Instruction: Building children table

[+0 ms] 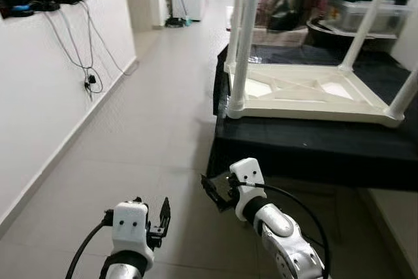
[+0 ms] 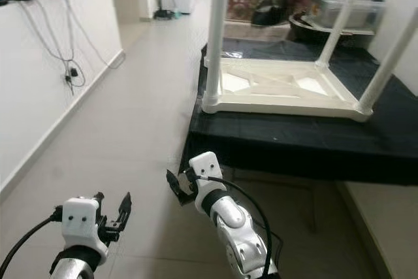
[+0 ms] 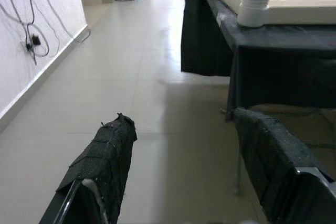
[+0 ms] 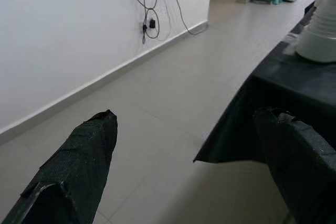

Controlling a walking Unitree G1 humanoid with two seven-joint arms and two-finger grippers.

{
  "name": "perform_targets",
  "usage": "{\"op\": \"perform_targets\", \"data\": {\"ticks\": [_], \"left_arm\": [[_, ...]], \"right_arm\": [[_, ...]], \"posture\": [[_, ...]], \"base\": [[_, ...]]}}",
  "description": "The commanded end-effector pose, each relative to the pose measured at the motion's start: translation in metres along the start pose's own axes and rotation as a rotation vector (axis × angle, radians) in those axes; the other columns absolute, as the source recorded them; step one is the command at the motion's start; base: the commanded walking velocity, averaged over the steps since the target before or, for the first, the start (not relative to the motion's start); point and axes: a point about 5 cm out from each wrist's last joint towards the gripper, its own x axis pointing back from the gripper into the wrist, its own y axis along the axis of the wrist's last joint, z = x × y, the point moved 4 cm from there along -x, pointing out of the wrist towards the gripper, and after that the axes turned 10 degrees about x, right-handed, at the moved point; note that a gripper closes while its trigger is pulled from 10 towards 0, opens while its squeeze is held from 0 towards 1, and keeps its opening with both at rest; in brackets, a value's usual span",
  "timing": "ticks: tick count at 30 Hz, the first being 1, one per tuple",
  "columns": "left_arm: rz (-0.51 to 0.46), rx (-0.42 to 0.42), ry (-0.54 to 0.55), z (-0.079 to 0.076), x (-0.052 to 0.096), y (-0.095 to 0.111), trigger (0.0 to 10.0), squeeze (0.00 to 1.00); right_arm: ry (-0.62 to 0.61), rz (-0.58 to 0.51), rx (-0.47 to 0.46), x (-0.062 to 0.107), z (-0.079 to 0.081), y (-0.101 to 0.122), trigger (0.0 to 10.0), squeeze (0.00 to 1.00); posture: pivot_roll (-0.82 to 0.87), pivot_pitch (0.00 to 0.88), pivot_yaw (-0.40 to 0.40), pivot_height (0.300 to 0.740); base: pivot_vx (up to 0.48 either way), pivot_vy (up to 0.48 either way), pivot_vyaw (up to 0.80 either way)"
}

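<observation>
The white children table (image 1: 307, 89) is lying upside down on the black-draped bench (image 1: 313, 142), legs pointing up. Both arms are hanging low over the tiled floor (image 1: 144, 129), left end effector (image 1: 163, 217) and right end effector (image 1: 212, 191) each with fingers apart, holding nothing

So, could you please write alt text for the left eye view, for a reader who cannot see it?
A white children's table lies upside down, legs up, on a black-draped platform at the right. Below, both tools are open and empty over the tiled floor: the left tool low, the right tool by the platform's near corner. Cables hang on the left wall.
</observation>
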Motion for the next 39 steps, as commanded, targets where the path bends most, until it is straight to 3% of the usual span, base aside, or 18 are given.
{"op": "perform_targets", "data": {"ticks": [1, 7, 14, 18, 31, 36, 39], "left_arm": [[-0.011, -0.019, 0.015, 0.004, 0.001, 0.003, 10.0, 0.00], [-0.049, -0.031, 0.042, 0.012, -0.004, 0.014, 10.0, 0.00], [-0.009, -0.059, 0.021, 0.003, 0.002, 0.001, 10.0, 0.00], [-0.002, -0.045, 0.017, 0.002, 0.002, 0.000, 10.0, 0.00], [-0.046, -0.033, 0.070, 0.013, 0.001, 0.012, 10.0, 0.00], [-0.090, -0.064, 0.142, 0.028, -0.002, 0.023, 10.0, 0.00], [-0.092, -0.067, 0.145, 0.030, -0.002, 0.023, 10.0, 0.00]], "right_arm": [[-0.008, -0.002, 0.009, -0.001, -0.001, 0.001, 10.0, 0.00], [-0.015, 0.006, 0.006, -0.001, -0.003, 0.000, 10.0, 0.00], [-0.004, 0.005, 0.015, -0.001, -0.001, -0.001, 10.0, 0.00], [-0.006, 0.003, 0.011, -0.001, -0.001, 0.000, 10.0, 0.00], [-0.001, 0.005, 0.002, -0.003, 0.000, -0.001, 10.0, 0.00], [0.016, -0.022, -0.020, -0.004, 0.002, 0.004, 10.0, 0.00], [0.020, -0.024, -0.024, -0.004, 0.003, 0.004, 10.0, 0.00]], "posture": [[0.00, 0.000, -0.003, 0.740], [0.00, 0.000, -0.020, 0.740], [-0.02, 0.000, -0.011, 0.740], [-0.02, 0.000, -0.007, 0.740], [-0.01, 0.000, -0.009, 0.740], [0.01, 0.000, -0.006, 0.740], [0.01, 0.000, -0.006, 0.740]], "base": [[0.000, 0.000, -0.63], [0.000, 0.000, -0.79], [0.000, -0.110, -0.79], [0.135, -0.413, 0.00], [0.000, 0.000, 0.00], [0.000, 0.000, 0.00], [0.000, 0.000, 0.00]]}}
